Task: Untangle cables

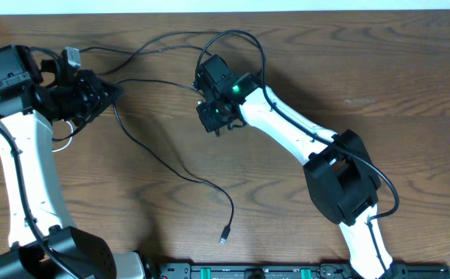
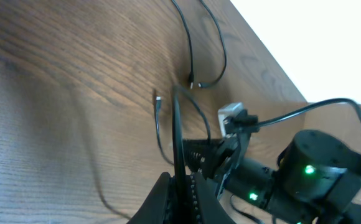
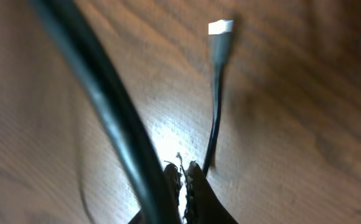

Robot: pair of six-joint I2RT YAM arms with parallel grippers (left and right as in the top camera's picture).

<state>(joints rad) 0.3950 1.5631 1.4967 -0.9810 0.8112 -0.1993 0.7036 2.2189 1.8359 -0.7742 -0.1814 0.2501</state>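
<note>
Cables (image 1: 163,48) lie on the surface (image 1: 380,54) between the two arms, with black loops crossing near the far edge and one black run trailing toward the near edge to a free plug (image 1: 223,237). Left pincer (image 2: 179,183): together, clamped on a black cable (image 2: 175,124) that runs straight out from its tips. Right pincer (image 3: 183,173): together; a black cord (image 3: 215,112) with a bright plug tip (image 3: 221,27) emerges right at its tips, so I judge it clamped on that cord, though blur leaves some doubt. I expect these cords to handle light, limp and slick: they follow any pull, cannot be pushed, and may slide through the pads or snag at a crossing. I would take hold just behind a plug, where the moulded body is stiffer, or on a bare run clear of crossings, and draw slowly.
</note>
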